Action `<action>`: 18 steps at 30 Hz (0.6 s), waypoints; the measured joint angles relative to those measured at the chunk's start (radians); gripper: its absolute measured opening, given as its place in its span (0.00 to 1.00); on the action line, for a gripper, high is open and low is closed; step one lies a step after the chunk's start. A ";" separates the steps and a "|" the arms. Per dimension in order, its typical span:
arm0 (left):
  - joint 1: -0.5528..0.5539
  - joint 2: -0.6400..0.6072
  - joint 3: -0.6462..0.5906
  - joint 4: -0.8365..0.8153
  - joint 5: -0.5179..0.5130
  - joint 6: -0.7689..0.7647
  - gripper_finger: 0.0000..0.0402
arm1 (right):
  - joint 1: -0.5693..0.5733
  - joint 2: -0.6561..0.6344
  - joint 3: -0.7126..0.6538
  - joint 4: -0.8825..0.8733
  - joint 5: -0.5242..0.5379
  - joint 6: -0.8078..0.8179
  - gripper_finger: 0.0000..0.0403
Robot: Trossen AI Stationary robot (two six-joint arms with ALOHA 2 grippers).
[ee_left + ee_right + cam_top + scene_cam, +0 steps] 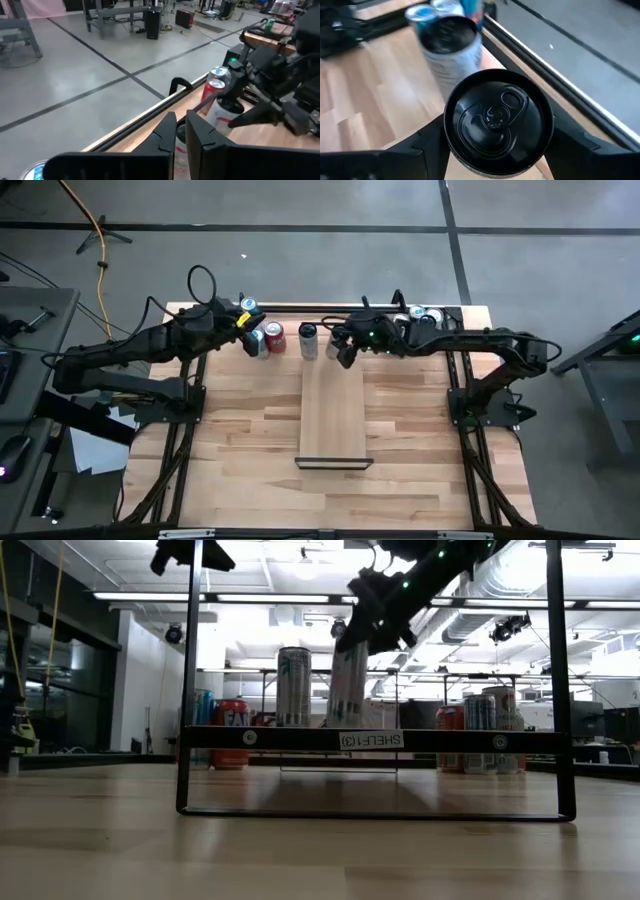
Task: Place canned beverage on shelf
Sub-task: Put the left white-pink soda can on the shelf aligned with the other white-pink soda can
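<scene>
The shelf (331,415), a pale plank with dark end frames (370,740), lies along the middle of the table. On its far end stands a white can with a black top (308,340) (294,687). Right beside it is a second black-topped can (495,117) (348,685), with my right gripper (342,350) (497,137) shut on it. My left gripper (245,328) (182,132) is shut and hovers over the cans at the far left, with nothing between its fingers. My right gripper pinches the can by its upper side wall, just under the rim (451,150), one finger (425,147) on each side. The fingers slant down from the table's right. The can leans slightly; the shelf's near end frame hides its bottom in the low view.
A red can (275,337) and a blue-topped one (256,342) stand at the far left, below my left gripper. More cans (420,315) cluster at the far right corner. Dark arm frames (455,395) flank the table. The rest of the shelf's plank is bare.
</scene>
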 joint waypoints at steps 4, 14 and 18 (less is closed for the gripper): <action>0.000 0.000 0.000 0.000 -0.001 0.028 0.00 | 0.000 0.051 0.047 -0.042 0.018 0.045 0.61; 0.000 0.000 0.000 0.000 0.002 0.040 0.00 | -0.018 0.231 0.342 -0.321 0.014 -0.008 0.61; 0.000 0.000 0.000 0.000 0.004 0.031 0.00 | -0.025 0.266 0.387 -0.350 -0.004 -0.008 0.61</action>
